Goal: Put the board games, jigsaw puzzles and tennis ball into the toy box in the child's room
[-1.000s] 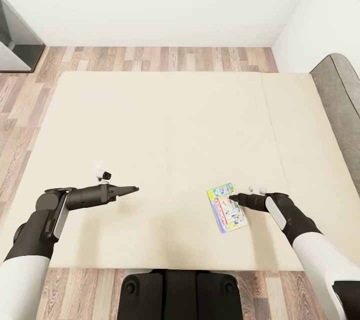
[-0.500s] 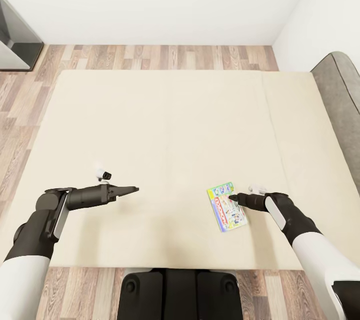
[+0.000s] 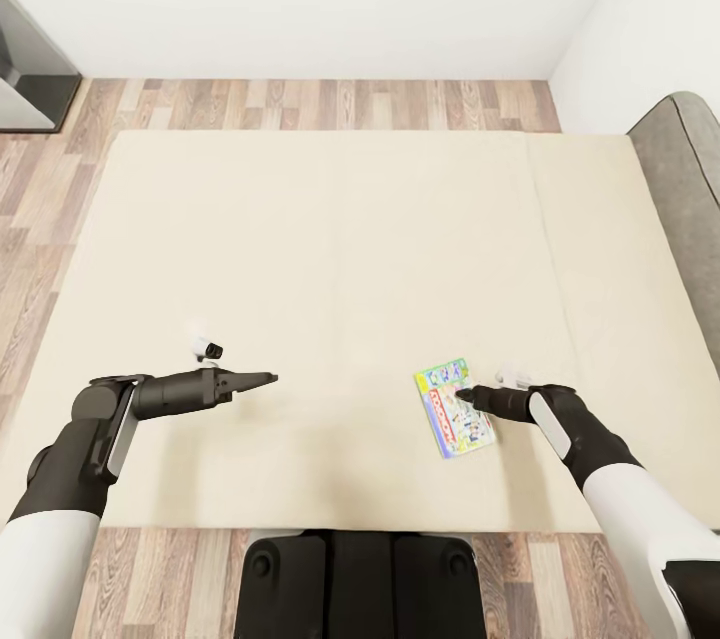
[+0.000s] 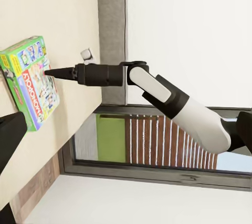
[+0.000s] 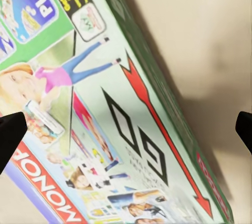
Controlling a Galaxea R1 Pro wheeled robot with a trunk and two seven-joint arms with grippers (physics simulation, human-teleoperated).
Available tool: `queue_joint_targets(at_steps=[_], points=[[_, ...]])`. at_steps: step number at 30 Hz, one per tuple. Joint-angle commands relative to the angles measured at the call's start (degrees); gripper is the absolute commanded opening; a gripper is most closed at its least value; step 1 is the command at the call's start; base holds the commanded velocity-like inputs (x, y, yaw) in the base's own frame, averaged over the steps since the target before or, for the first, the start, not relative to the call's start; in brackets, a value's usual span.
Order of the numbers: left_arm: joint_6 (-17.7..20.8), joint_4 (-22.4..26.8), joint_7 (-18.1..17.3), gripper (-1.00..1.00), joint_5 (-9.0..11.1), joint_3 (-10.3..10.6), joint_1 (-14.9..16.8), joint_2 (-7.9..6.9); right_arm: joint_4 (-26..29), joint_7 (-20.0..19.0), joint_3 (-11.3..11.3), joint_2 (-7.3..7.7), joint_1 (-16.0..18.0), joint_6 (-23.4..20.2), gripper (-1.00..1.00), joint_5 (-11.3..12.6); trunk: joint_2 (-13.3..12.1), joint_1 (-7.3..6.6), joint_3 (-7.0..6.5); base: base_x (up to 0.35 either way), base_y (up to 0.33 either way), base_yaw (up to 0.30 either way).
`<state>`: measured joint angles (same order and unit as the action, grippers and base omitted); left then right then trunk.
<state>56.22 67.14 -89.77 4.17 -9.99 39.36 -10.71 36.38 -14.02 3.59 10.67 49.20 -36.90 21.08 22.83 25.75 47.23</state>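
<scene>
Nothing moved; right hand [image 3: 462, 396] partly over board game [image 3: 452, 418].

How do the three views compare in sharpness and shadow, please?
Head view: even, soft lighting, crisp throughout, faint shadows under the arms on the bed. Right wrist view: the board game is so close that its print is soft, and it casts a blurred shadow on the bed. Left wrist view: sharp, with the right gripper clearly outlined.

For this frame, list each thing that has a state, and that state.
board game: lying flat on the bed, print side up, not gripped.
bed: bare apart from that one box.
right gripper: over the board game, fingers spread wide in the right wrist view.
left gripper: above bare mattress, holding nothing; jaws hard to judge.
</scene>
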Motion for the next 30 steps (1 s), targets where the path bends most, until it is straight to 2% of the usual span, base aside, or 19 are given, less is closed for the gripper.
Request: queue_joint_targets(at_steps=[1, 13, 30], points=[[0.6, 0.01, -0.23, 1.0, -0.04, 0.02, 0.02, -0.01, 0.08, -0.27, 0.19, 0.04, 0.02, -0.18, 1.0, -0.06, 0.09, 0.03, 0.11, 0.0, 0.0, 0.0], [0.56, 0.01, -0.23, 1.0, -0.04, -0.02, 0.02, -0.01, 0.35, -3.3, 0.19, -0.24, 0.74, -0.58, 1.0, -0.07, 0.09, 0.03, 0.24, 0.0, 0.0, 0.0], [0.56, 0.01, -0.23, 1.0, -0.04, -0.03, 0.02, -0.01, 0.44, -4.07, 0.19, 0.31, 0.98, -0.63, 1.0, -0.07, 0.09, 0.03, 0.73, 0.0, 0.0, 0.0]])
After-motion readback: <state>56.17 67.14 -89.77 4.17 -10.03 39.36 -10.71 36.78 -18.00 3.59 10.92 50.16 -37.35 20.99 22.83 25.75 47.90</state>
